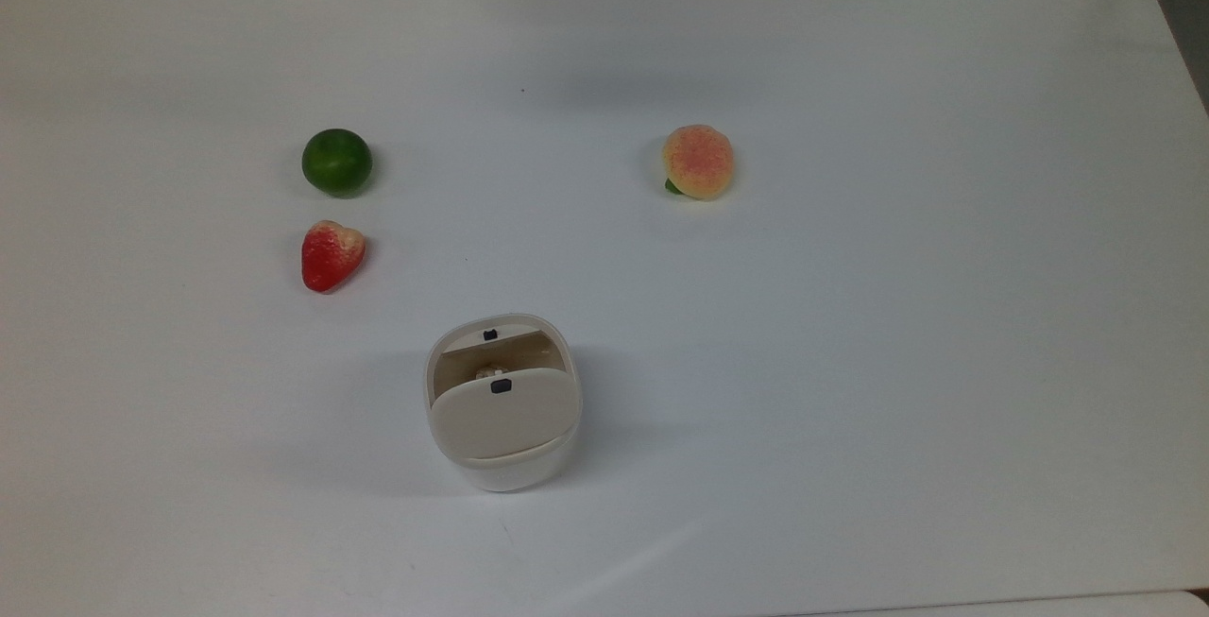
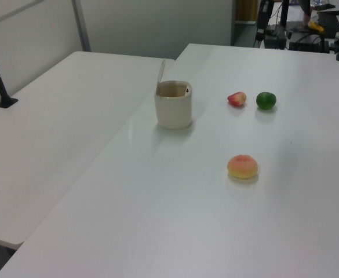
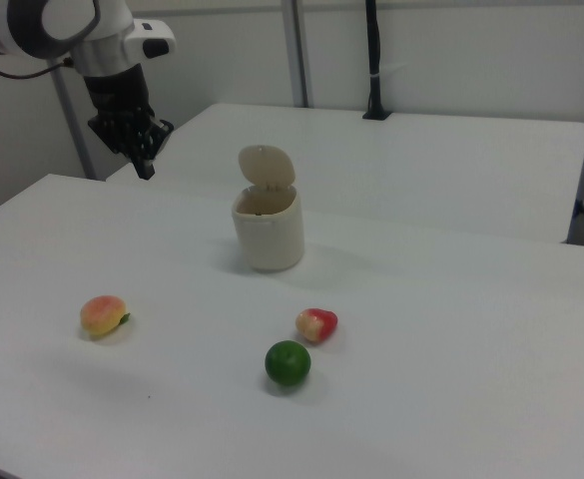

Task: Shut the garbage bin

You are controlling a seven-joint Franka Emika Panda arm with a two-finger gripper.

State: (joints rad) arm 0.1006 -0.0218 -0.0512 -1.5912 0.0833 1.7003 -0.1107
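- The bin [image 1: 502, 409] stands on the white bench [image 1: 850, 315], its lid [image 3: 266, 167] hinged up and nearly upright; nothing has closed it yet.
- The tool [image 3: 144, 150] hangs in the air well off from the bin, toward the right view's left and above the bench; it is nearly shut.
- To close well, I would bring the tool behind the raised lid and press it forward and down over the opening, gently, since the light bin may slide or tip.
- The strawberry [image 1: 331, 254], lime [image 1: 336, 162] and peach [image 1: 698, 161] lie well apart from the bin, out of the way.
- The top view looks into the bin; the left view shows the lid edge-on.
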